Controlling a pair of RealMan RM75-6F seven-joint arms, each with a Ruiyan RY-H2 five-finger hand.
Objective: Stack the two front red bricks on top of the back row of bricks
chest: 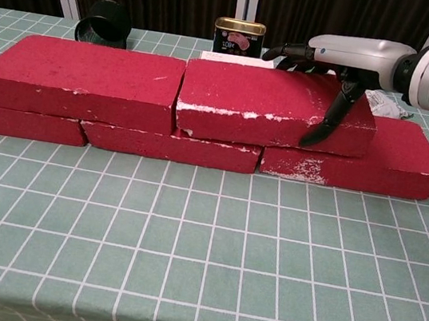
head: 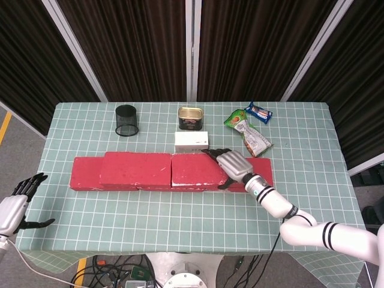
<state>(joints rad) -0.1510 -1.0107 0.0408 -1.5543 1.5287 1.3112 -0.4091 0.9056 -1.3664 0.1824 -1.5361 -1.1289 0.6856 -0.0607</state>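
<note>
- Two upper bricks lie on the back row of bricks (chest: 176, 145) at the centre of both views: the left upper brick (chest: 81, 80) and the right upper brick (chest: 263, 103), with their near ends just beside each other or touching.
- We find the right hand (head: 233, 165) grasping the right upper brick at its right end, fingers (chest: 291, 52) reaching over the top to the far edge and the thumb (chest: 325, 124) pressed on the near face.
- We find the left hand (head: 13, 207) at the lower left of the head view, off the table (head: 192, 225), released, fingers spread, holding nothing.
- We judge the stacking nearly complete; what remains appears to be a final seating of the right upper brick and letting go.
- We judge the bricks stiff, heavy for their bulk, and rough enough to resist slipping; white chipping along the edges suggests they crumble if knocked.
- We recommend taking hold across the short width near one end, thumb on the near face and fingers over the far edge, as at present, and setting down flat.
- We note behind the row a white box (head: 191, 141), a tin (head: 190, 117), a black mesh cup (head: 126, 120) and snack packets (head: 252, 129), the box close to the right hand's fingertips.
</note>
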